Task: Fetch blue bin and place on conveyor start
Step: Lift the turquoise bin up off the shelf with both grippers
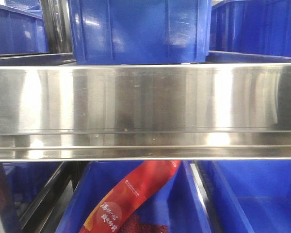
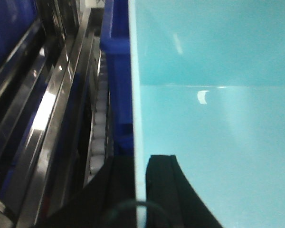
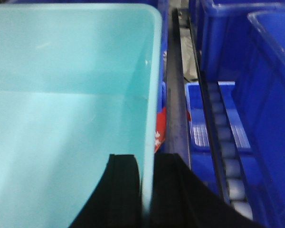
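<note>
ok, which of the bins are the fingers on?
The pale turquoise bin: left fingers and right fingers straddle its walls. The rest are royal-blue bins.

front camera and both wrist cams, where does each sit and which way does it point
Front: on the robot's body, facing the steel shelf rail, dark blue bins above and below; no robot parts.
Left wrist: on the left arm, looking along the left gripper clamping the blue bin by one wall.
Right wrist: likewise, right gripper on the opposite wall.
Shared: both wrist views see the bin's inside.
</note>
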